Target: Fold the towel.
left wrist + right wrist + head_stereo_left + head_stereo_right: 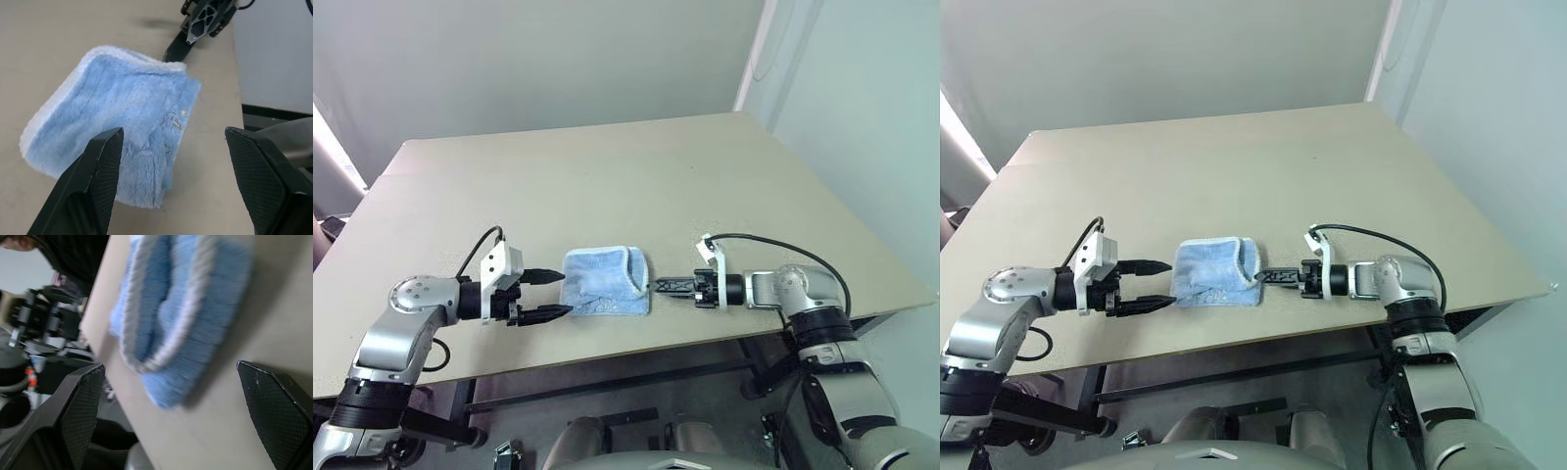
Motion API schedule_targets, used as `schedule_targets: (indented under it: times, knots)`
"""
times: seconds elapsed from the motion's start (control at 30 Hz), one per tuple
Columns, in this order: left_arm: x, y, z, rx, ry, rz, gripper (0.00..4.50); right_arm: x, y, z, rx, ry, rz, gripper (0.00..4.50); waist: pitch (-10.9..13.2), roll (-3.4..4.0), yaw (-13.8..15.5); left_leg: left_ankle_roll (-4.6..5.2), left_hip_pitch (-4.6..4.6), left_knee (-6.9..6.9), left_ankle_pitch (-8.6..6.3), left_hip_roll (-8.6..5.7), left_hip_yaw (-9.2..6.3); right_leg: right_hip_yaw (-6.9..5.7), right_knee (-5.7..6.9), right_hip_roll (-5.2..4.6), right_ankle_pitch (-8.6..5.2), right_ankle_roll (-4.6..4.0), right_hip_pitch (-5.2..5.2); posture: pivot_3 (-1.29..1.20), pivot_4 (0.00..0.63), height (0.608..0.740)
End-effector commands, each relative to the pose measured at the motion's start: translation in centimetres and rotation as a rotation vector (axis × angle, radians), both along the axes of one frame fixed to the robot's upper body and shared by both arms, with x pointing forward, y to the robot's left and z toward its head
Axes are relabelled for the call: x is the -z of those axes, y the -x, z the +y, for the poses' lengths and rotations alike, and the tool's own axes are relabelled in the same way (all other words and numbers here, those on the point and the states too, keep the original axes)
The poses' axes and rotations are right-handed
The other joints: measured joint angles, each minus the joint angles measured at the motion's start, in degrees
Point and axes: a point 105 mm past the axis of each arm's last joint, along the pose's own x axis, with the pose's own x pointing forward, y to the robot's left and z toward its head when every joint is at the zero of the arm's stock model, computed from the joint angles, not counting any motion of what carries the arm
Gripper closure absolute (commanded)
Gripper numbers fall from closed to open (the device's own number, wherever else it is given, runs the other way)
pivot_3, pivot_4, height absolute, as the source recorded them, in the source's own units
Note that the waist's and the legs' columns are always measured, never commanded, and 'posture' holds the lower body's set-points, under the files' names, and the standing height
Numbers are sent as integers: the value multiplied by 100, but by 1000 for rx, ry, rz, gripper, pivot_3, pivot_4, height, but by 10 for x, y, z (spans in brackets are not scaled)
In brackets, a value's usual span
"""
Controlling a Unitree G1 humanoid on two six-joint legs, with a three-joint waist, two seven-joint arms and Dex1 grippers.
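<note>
Blue terry cloth, edged in whitish stitching, lies doubled over near the front edge of a beige desk [607, 176]: the towel [604, 284] sits between the robot's two arms, its layers stacked and one hemmed end curling up toward the right arm. The left pincer [550, 295] points at the towel's left side, its two black fingers spread apart with nothing between them, the tips just beside the cloth. The right pincer [668, 286] faces in from the opposite side, likewise released and empty; in the wrist views its fingers stand wide with the towel's open, layered edge lying ahead of them.

With both arms level with the desk and aimed inward at the bundle, the posture reads as a pause between folds: the cloth is free on the surface, neither side gripped, and each pincer is set where it could take an edge or press the stack flat. Judging by the stacked layers, at least one fold appears done; the raised hem on the right suggests the stack is not yet lying neat.

Plain and matte, the desk top carries nothing else. Pale grey-green walls close in behind and to the right, meeting at a white corner strip, and dark metal framing shows beneath the desk's front edge.
</note>
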Motion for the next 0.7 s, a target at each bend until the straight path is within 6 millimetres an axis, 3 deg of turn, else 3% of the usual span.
schedule_targets:
  times: [0.03, 0.3, 0.53, 0.7]
  knots:
    - [-12, 2, -4, -6, 20, -41, 1003, -10, -1, 22, -53, -56, 8, 0, 0, 0, 1, 0, 0, -1, 0, 0, 0, 0, 0, 0, 0, 0, -9, 0, 0, 740]
    - [-7, 5, -1, -30, 2, -36, 1003, -2, -12, 52, -38, -53, 43, 0, -3, 6, -30, -10, 4, -4, -5, -1, 3, 6, 0, 5, 3, -3, -13, 0, 0, 740]
    - [-6, -1, -2, -54, 6, -59, 1003, 5, -27, 50, 45, -1, 77, 0, -4, 9, -34, -16, 23, -5, -8, 0, -5, 13, 6, 20, 13, -18, -10, 0, 0, 740]
    - [0, -1, -3, -61, -5, -62, 958, -1, -23, 42, 27, -10, 65, 1667, -1, 17, -10, -17, 28, -5, -8, 0, -8, 15, 6, 30, 13, -20, -6, 0, 0, 740]
